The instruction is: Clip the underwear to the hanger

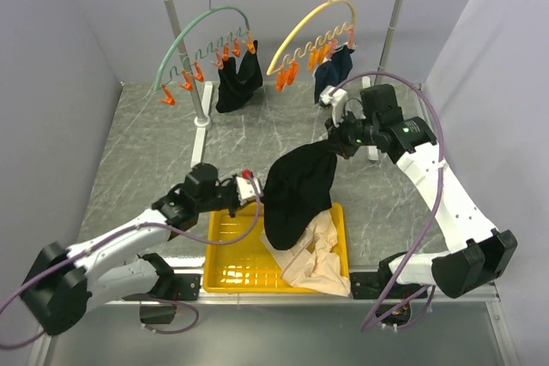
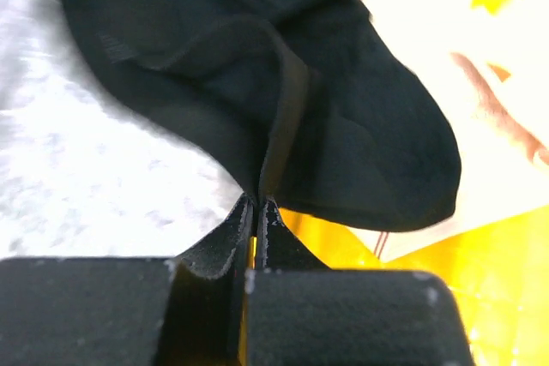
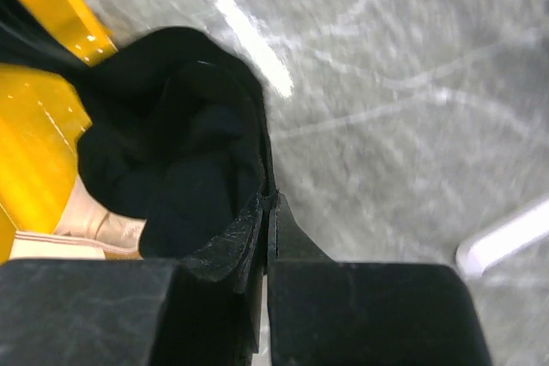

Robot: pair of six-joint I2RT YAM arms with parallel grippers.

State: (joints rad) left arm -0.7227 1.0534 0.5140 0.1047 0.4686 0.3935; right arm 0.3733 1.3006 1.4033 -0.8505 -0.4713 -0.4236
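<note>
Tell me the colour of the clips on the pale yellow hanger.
The clips are orange, seen best in the top external view.

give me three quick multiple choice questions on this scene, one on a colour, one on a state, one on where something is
1. What colour are the clips on the pale yellow hanger?
A blue
B white
C orange

2. The left pincer is
A shut on the black underwear
B open
C shut on a clip

3. The beige garment is
A clipped to the hanger
B in the yellow tray, spilling over its rim
C in the left pincer

Answers:
1. C, a row of orange clips hangs under the arc.
2. A, its wrist view shows the fingers pinched on a black fabric edge.
3. B, it lies bunched in the tray's near right corner.
</note>
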